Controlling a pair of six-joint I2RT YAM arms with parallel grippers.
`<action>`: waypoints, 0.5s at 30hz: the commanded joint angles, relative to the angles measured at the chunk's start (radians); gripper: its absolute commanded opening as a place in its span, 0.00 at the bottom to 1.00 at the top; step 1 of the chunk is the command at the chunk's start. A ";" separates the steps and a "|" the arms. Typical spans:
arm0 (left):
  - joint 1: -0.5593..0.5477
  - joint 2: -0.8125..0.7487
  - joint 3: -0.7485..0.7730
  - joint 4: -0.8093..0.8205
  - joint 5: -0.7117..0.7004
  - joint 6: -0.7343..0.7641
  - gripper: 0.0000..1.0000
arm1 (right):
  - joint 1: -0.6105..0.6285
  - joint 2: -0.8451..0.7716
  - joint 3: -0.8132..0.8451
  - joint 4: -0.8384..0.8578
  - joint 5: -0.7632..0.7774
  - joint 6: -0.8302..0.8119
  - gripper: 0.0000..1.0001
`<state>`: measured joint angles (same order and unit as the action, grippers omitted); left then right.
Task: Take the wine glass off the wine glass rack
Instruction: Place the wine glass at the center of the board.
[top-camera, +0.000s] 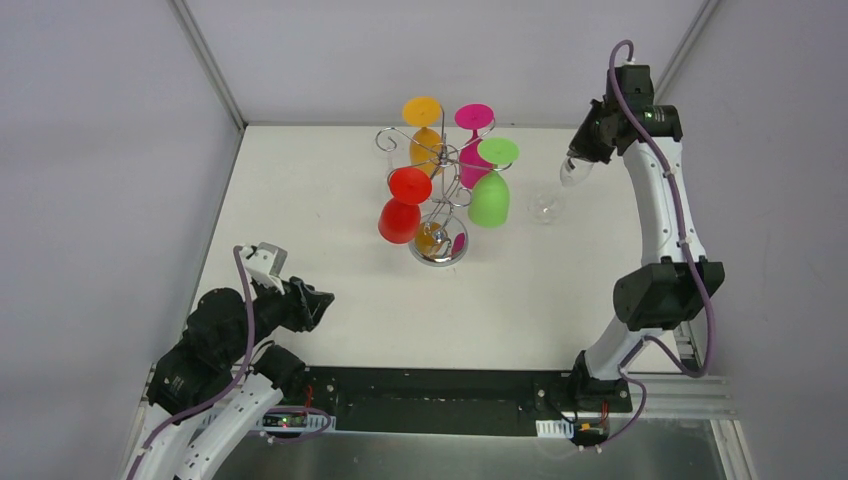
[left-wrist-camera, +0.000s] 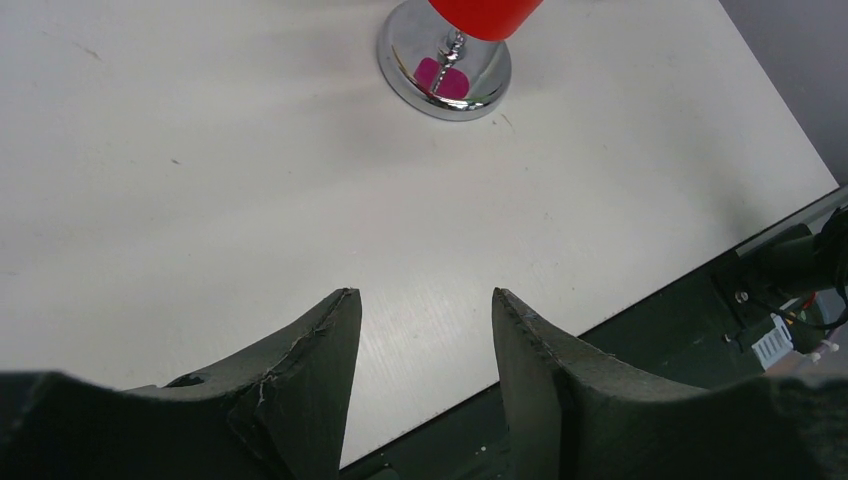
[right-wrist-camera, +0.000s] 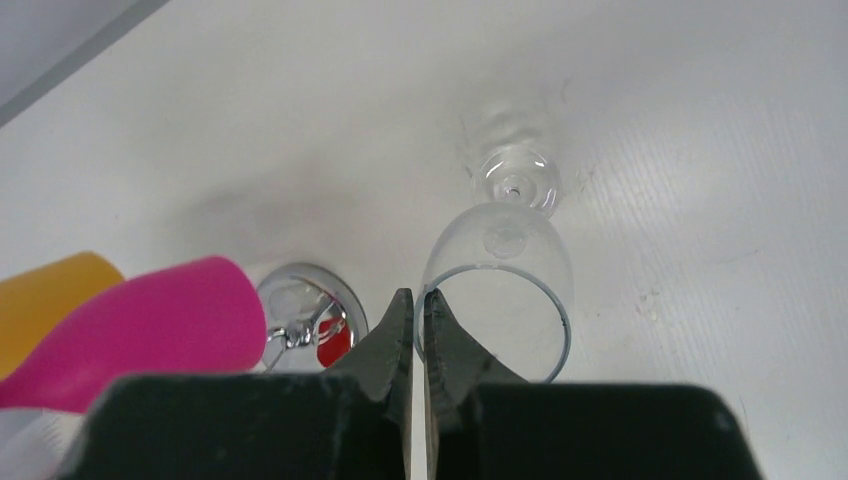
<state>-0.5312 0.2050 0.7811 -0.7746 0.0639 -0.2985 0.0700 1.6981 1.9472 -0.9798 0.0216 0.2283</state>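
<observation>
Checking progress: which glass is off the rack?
The clear glass, its rim pinched in the right gripper; the four coloured glasses hang on the rack.

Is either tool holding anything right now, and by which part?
The right tool is shut on the clear wine glass, pinching the rim of its bowl. The left tool is open and holds nothing.

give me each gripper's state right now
Left gripper: open, empty.
Right gripper: shut on the clear wine glass rim.
</observation>
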 joint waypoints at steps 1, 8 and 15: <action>-0.007 -0.019 -0.005 0.044 -0.041 0.009 0.52 | -0.035 0.037 0.071 0.095 0.065 -0.007 0.00; -0.007 -0.026 -0.005 0.038 -0.059 0.006 0.52 | -0.053 0.114 0.102 0.146 0.102 -0.018 0.00; -0.008 -0.021 -0.003 0.031 -0.099 0.002 0.52 | -0.066 0.162 0.111 0.178 0.110 -0.011 0.00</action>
<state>-0.5312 0.1848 0.7769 -0.7673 0.0063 -0.2985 0.0158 1.8561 1.9942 -0.8822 0.1040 0.2230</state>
